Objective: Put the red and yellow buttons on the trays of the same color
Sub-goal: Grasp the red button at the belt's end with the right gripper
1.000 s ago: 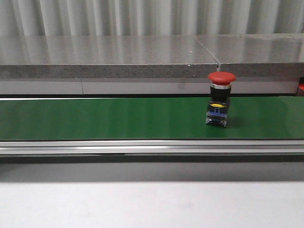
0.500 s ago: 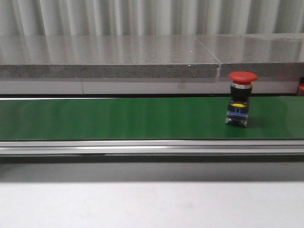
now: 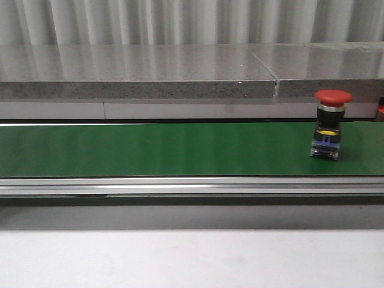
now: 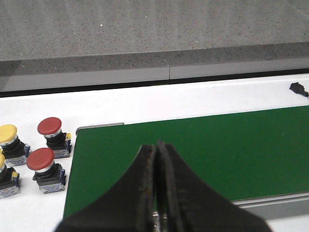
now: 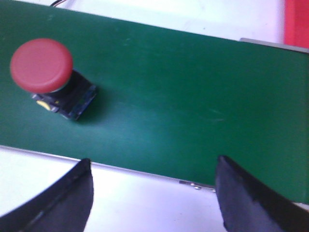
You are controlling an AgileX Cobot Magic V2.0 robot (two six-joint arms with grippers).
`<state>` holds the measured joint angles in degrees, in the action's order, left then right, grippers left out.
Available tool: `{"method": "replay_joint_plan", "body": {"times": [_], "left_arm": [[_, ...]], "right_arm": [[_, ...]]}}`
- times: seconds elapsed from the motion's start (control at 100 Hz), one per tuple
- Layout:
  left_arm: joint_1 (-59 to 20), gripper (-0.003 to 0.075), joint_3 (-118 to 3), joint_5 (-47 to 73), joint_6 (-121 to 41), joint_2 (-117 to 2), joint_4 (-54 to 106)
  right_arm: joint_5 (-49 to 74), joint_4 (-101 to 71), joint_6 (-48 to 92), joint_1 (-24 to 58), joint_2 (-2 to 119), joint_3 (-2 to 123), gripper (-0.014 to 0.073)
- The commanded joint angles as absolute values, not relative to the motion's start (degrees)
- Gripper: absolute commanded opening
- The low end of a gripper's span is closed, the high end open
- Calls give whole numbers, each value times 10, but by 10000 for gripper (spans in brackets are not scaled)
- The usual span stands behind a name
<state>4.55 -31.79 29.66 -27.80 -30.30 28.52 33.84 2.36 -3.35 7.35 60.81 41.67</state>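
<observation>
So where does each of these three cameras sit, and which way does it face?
Front view: faces forward over the green belt; red button stands far right; no arm visible.
Left wrist view: on the left arm, over the belt's end; left gripper shut; spare buttons sit beside the belt.
Right wrist view: on the right arm, looking down; right gripper open.
Shared: front and right wrist views both show that red button.

Red button [image 3: 328,127] upright on green belt [image 3: 150,150].

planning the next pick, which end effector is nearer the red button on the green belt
Right. The right end effector hangs open beside the red button on the belt. The left end effector, shut, views the belt's other end, that button out of sight.
</observation>
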Motion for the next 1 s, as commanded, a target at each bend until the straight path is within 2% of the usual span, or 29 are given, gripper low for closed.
{"method": "replay_joint_plan", "body": {"times": [0.0,0.21,0.58,0.65,0.77,0.82,0.87,0.99], "left_arm": [[42,-20,-334,257,-280,-303,302],[42,-20,-334,257,-280,-303,302],[42,-20,-334,257,-280,-303,302],[42,-20,-334,257,-280,-303,302],[42,-20,-334,257,-280,-303,302],[42,-20,-334,257,-280,-303,302],[42,-20,-334,257,-280,-303,302],[42,-20,-334,257,-280,-303,302]], "right_arm": [[317,24,-27,91,620,445,531],[323,24,-27,118,686,494,531],[334,24,-27,118,808,573,522],[346,24,-27,118,820,580,467],[369,24,-27,117,823,583,229],[375,24,-27,114,822,589,155],[385,24,-27,107,822,601,127],[417,24,-27,75,822,644,134]]}}
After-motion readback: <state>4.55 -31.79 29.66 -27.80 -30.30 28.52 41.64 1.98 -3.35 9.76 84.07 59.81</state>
